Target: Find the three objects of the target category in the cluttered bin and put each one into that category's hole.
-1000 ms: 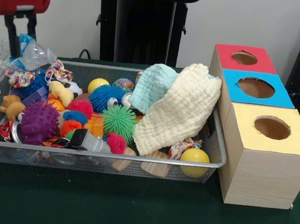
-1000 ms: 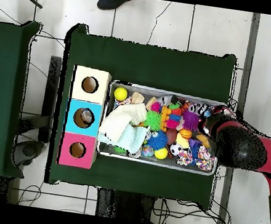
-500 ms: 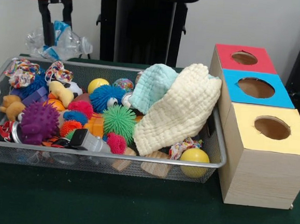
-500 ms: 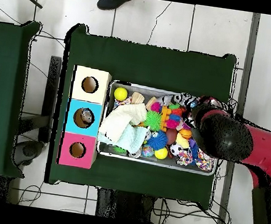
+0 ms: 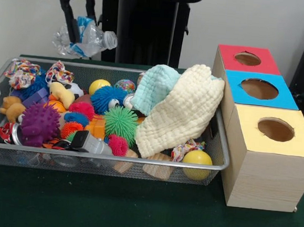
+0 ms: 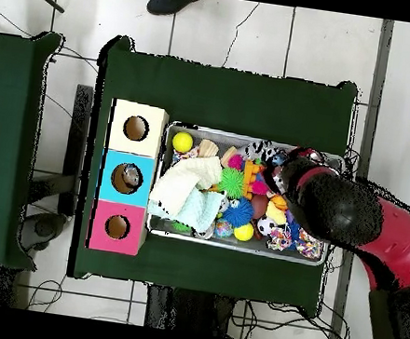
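Note:
The bin (image 5: 111, 158) is a silver wire mesh basket full of toys: spiky balls, a purple knobbly ball (image 5: 39, 123), yellow balls, soft toys, and a cream cloth (image 5: 181, 113) over a mint cloth (image 5: 154, 87). My gripper (image 5: 81, 28) hangs above the bin's back left part. It is shut on a crumpled clear plastic bottle (image 5: 96, 38) with a blue label, held clear of the toys. In the overhead view my red and black arm (image 6: 339, 213) covers the right part of the bin (image 6: 235, 247) and hides the gripper.
Three wooden boxes with round holes stand beside the bin: red top (image 5: 247, 59), blue top (image 5: 259, 89), yellow top (image 5: 275, 129). In the overhead view they line the bin's left side (image 6: 128, 178). The black pedestal (image 5: 146, 23) stands behind the bin.
My gripper has carried the plastic bottle to the right in the front view and a little higher, from the bin's left end towards its middle. The toys have not moved.

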